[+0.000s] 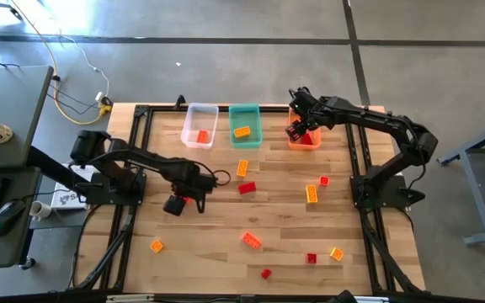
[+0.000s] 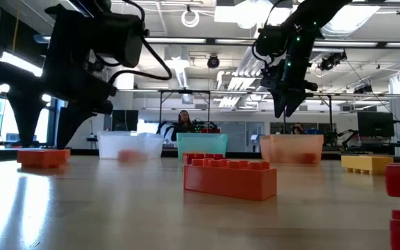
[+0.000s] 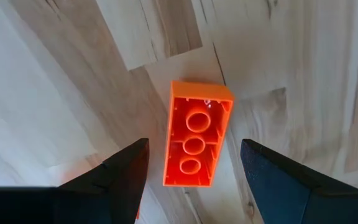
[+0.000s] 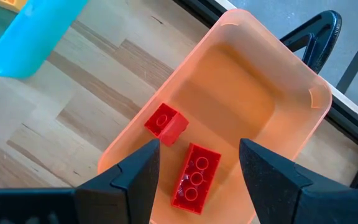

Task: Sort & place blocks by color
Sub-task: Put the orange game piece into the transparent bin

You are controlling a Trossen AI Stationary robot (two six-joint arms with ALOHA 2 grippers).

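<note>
An orange-red oblong block (image 3: pixel 194 140) lies on the table with its hollow underside up, left of centre (image 1: pixel 189 199). My left gripper (image 3: pixel 194 180) points down over it, open, one finger on each long side and clear of it; it is also in the high view (image 1: pixel 182 203). My right gripper (image 4: pixel 197 168) hangs open above the orange bin (image 4: pixel 253 106) at the far right (image 1: pixel 304 139), with nothing between its fingers. Two red blocks (image 4: pixel 165 122) (image 4: pixel 194 177) lie on that bin's floor. Several red, orange and yellow-orange blocks, such as one (image 1: pixel 251 241), lie loose on the table.
A clear bin (image 1: pixel 199 114) holding an orange-red block and a teal bin (image 1: pixel 243 112) holding an orange block stand in a row with the orange bin along the far edge. A black frame (image 1: pixel 133 168) borders the wooden tabletop. Bare wood lies at the near left.
</note>
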